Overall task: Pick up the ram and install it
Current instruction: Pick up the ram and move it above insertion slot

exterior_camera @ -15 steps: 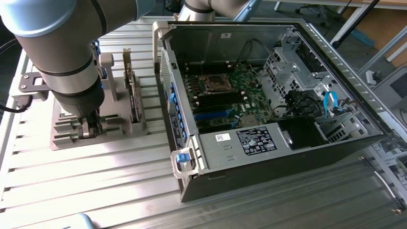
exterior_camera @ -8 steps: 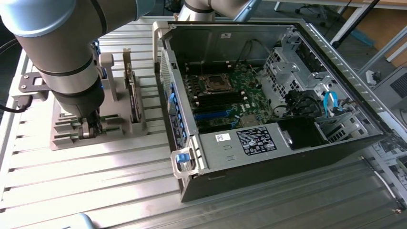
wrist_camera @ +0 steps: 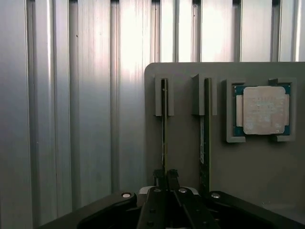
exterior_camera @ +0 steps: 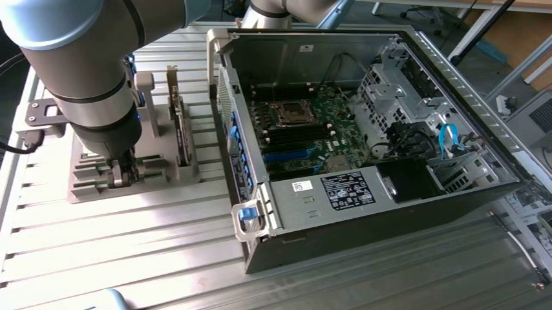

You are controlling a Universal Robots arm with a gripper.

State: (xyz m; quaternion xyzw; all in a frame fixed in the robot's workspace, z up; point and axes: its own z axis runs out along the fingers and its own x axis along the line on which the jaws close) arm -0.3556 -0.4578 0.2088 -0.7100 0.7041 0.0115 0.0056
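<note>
Held the ram (wrist_camera: 164, 124) clamped in the hand (wrist_camera: 166, 174), upright in a slot of the grey holder (wrist_camera: 186, 152) on the table (wrist_camera: 71, 119). Not lifted out yet, nor installed in the computer case (exterior_camera: 267, 58).

One robot arm (exterior_camera: 86, 71) with one gripper (wrist_camera: 167, 177). One grey holder (wrist_camera: 181, 143) sits on the surface (exterior_camera: 129, 245) and carries three boards on edge, two ram (wrist_camera: 164, 133) sticks and a larger card, plus one square CPU chip (wrist_camera: 261, 110). One open computer case (exterior_camera: 302, 39) has one motherboard (exterior_camera: 319, 139) and several blue latches (exterior_camera: 248, 214).
</note>
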